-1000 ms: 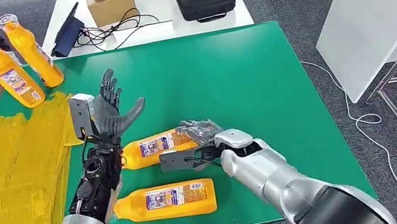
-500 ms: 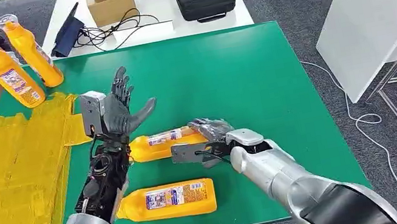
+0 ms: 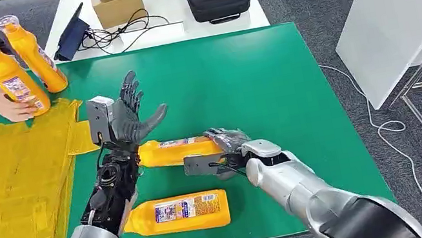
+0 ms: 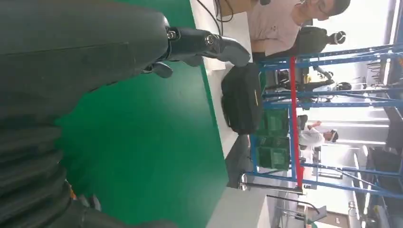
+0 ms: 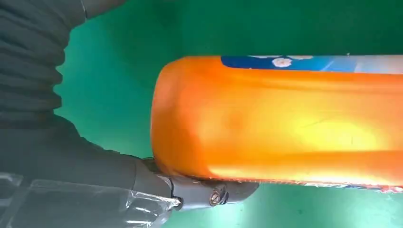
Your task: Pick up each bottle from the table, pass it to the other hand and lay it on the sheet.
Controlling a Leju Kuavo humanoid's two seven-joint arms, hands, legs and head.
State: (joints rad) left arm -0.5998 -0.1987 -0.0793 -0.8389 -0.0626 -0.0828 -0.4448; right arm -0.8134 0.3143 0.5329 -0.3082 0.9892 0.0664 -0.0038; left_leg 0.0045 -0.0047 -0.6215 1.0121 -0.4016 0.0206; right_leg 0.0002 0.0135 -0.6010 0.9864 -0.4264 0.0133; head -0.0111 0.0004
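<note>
Left hand upright, fingers spread, palm empty

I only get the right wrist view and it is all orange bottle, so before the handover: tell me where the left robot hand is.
Observer: In the head view the left robot hand is raised with its fingers spread, holding nothing. It is close to the free end of the bottle that the right robot hand grips.
Operator: Now report what else lies on the table.
Observer: A second bottle lies on its side on the green table, nearer the robot.
Operator: Check the sheet for me.
Observer: A person's hand holds an upright bottle at the far edge of the yellow sheet.
</note>
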